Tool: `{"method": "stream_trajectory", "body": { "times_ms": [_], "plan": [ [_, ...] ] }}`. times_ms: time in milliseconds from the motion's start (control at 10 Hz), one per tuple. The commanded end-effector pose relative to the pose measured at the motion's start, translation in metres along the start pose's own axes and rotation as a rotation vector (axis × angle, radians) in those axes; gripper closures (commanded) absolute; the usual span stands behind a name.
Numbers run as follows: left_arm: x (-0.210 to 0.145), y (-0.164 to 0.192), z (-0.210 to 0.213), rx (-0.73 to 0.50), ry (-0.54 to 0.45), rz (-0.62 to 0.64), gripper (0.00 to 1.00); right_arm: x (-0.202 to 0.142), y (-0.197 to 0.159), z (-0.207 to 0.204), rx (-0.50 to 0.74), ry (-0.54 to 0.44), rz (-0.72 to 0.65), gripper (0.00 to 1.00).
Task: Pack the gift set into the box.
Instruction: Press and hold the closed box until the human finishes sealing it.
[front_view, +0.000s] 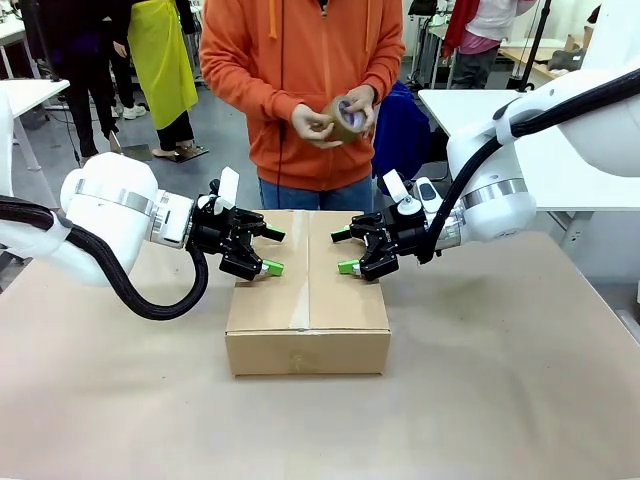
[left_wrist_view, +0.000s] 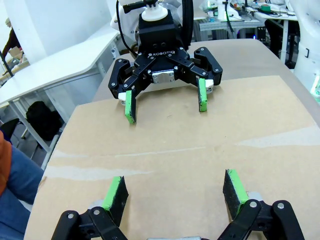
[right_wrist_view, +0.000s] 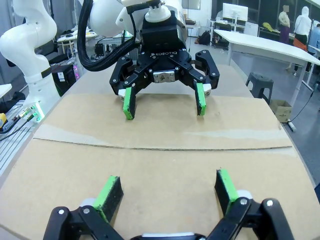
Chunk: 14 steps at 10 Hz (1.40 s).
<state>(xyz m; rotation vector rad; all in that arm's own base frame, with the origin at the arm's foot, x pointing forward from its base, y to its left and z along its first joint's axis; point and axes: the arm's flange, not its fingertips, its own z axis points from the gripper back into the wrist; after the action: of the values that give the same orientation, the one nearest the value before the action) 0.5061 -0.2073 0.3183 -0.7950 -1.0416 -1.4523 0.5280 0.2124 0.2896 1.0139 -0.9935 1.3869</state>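
Front view puts the box (front_view: 308, 295) at the middle of the table, flaps folded shut, its untaped centre seam running from the near edge toward the person. Its long axis, going by the seam, runs away from the robot, crosswise to the line joining the two pincers. The gift set is presumably inside; with the flaps shut I cannot tell.

From the left gripper (front_view: 270, 251) the box lies straight ahead and below: the fingers reach in over the left flap, jaws wide apart, nothing between them. From the right gripper (front_view: 343, 251) it lies the same way, mirrored, over the right flap, jaws equally spread and empty. The two face each other across the seam, near but apart, about equally close to it, so neither arm has the advantage.

Left wrist view shows that arm's green pads (left_wrist_view: 116, 195) low over bare cardboard with the other pincer opposite; whether any pad touches the flap I cannot tell.

Beyond both grippers, across the far end of the box, the person's hands (front_view: 335, 118) hold a roll of tape (front_view: 347, 118). My judgement: the coming move is pressing the flaps flat on either side of the seam for taping.
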Motion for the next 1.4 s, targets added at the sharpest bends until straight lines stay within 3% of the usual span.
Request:
{"method": "stream_trajectory", "body": {
  "times_ms": [0, 1300],
  "plan": [
    [-0.0038, -0.0028, -0.0007, -0.007, -0.002, -0.016, 0.0, -0.002, 0.0007, 0.0001, -0.005, 0.005, 0.014, 0.0],
    [-0.0038, -0.0028, -0.0007, -0.007, -0.002, -0.016, 0.0, -0.002, 0.0007, 0.0001, -0.005, 0.005, 0.014, 0.0]
  ]
}}
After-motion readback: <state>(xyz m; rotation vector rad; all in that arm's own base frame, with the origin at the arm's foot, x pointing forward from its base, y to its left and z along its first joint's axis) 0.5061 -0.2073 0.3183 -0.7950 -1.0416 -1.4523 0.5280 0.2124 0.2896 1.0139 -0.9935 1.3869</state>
